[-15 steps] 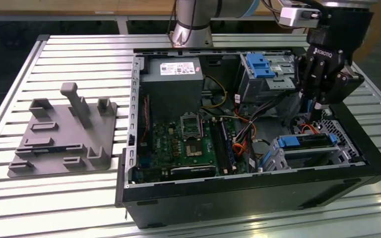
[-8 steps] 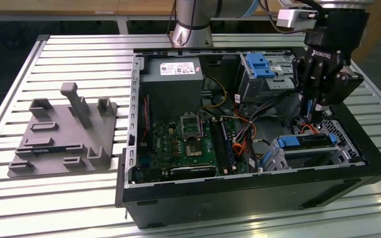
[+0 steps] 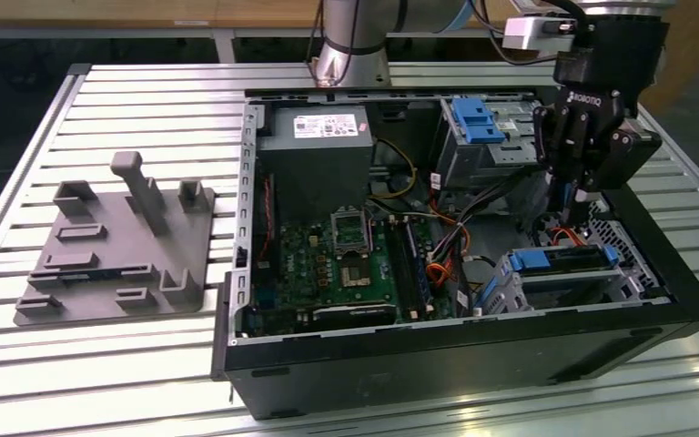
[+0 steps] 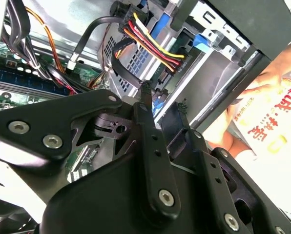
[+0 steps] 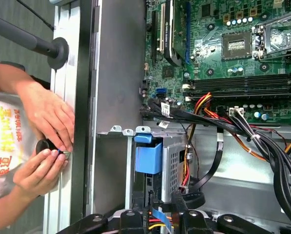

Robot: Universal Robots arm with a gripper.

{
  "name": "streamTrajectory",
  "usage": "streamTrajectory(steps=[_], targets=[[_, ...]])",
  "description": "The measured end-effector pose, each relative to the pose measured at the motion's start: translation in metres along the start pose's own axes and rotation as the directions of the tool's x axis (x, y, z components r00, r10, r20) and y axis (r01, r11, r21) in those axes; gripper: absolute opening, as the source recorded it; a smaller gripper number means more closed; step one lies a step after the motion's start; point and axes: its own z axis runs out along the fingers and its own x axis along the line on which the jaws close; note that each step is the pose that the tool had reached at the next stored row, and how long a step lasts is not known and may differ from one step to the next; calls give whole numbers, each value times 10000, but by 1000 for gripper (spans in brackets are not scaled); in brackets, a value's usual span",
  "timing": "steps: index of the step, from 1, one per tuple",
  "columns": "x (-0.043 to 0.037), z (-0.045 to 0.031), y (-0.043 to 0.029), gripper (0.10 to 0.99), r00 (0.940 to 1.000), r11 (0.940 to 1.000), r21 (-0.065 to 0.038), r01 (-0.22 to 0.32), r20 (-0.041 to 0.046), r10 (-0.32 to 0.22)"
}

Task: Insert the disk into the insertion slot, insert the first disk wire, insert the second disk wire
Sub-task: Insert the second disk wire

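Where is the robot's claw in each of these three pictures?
Exterior view: gripper at the exterior view's right, down inside the computer case.
First wrist view: gripper next to the blue disk frame.
Second wrist view: gripper before coloured wires.
Shared landmark: the blue disk frame.

Gripper (image 3: 572, 217): one, black, pointed downward, hung just above the disk (image 3: 564, 261); arm (image 3: 352, 41) stood well beyond it.
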Motion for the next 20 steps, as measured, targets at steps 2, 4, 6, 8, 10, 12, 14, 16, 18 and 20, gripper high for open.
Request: streamTrajectory(steps=[2, 4, 6, 8, 10, 12, 14, 16, 18, 20], targets=[[0, 2, 0, 361, 10000, 10000, 2, 3, -6, -3], [-2, 6, 0, 361, 10000, 10000, 4, 7, -10, -7], [-2, 6, 1, 361, 10000, 10000, 3, 6, -11, -6], [3, 9, 1, 361, 10000, 10000, 3, 6, -10, -6], [3, 10, 0, 361, 10000, 10000, 3, 5, -11, -5], [4, 12, -5, 361, 10000, 10000, 2, 5, -12, -5], [3, 13, -9, 361, 10000, 10000, 3, 5, -12, -5], [3, 16, -10, 361, 10000, 10000, 2, 3, -13, -3], [1, 23, -11, 361, 10000, 10000, 3, 5, -11, -5], [-2, 28, -11, 361, 10000, 10000, 3, 5, -13, -5]])
